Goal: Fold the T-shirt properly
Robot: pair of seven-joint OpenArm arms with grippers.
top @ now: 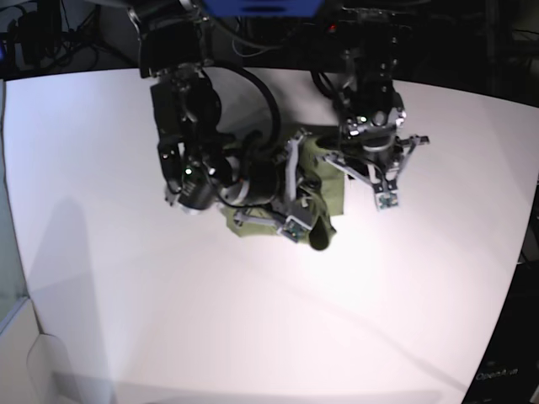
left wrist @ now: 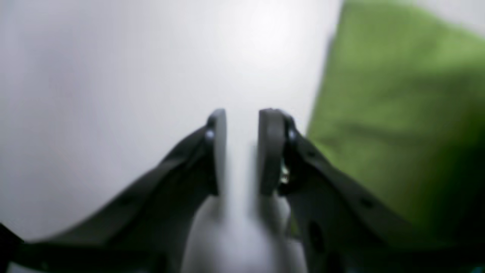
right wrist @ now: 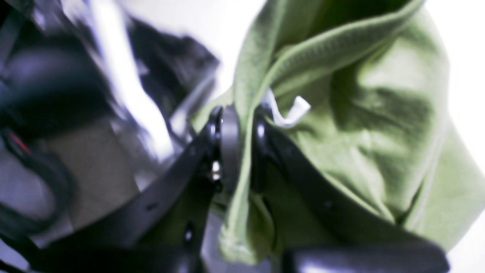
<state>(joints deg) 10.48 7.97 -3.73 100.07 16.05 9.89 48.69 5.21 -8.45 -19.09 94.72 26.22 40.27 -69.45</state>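
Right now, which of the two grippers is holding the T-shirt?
The right gripper: its jaws pinch a fold of the green T-shirt beside the white tag. The left gripper is parted over bare table, holding nothing.

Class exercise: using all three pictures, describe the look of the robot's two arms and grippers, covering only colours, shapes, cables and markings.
Both arms are black, built of bulky rounded joint housings with silvery metal parts. The left gripper has two flat grey rectangular pads on black perforated finger brackets with small silver screws. The right gripper is built the same way. Thick black cables loop around the right arm. No markings are readable.
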